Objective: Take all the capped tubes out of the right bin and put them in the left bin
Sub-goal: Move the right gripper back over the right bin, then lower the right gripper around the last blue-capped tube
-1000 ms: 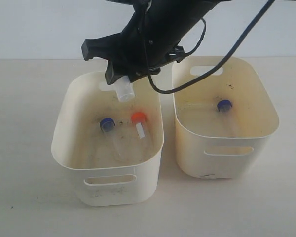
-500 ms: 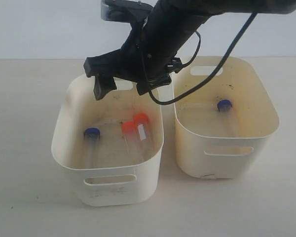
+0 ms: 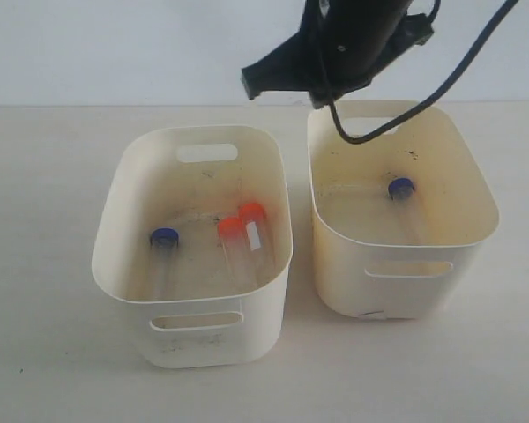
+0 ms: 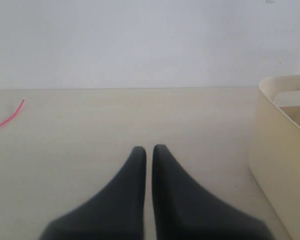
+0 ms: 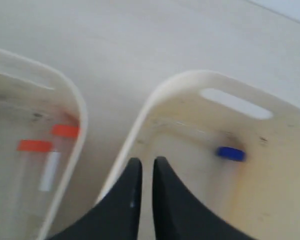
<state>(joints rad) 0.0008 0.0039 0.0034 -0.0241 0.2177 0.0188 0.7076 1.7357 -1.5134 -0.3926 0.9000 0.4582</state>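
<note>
Light's bright, soft and even in all three views, with no obvious direction to it. In the exterior view the table (image 3: 44, 176) only gets faint, fuzzy shadows under the left bin (image 3: 106, 256) and right bin (image 3: 476, 185), plus a darker strip between them. No glare, just a mild sheen on the plastic. My right arm (image 3: 353, 44) is basically a black silhouette.

The right wrist view is the mushy one: capped tubes (image 5: 34, 146) smeared, bin rims fuzzy, my right gripper (image 5: 144, 162) soft. In the left wrist view my left gripper (image 4: 148, 149) is crisp at the tips and blurry at its base.
</note>
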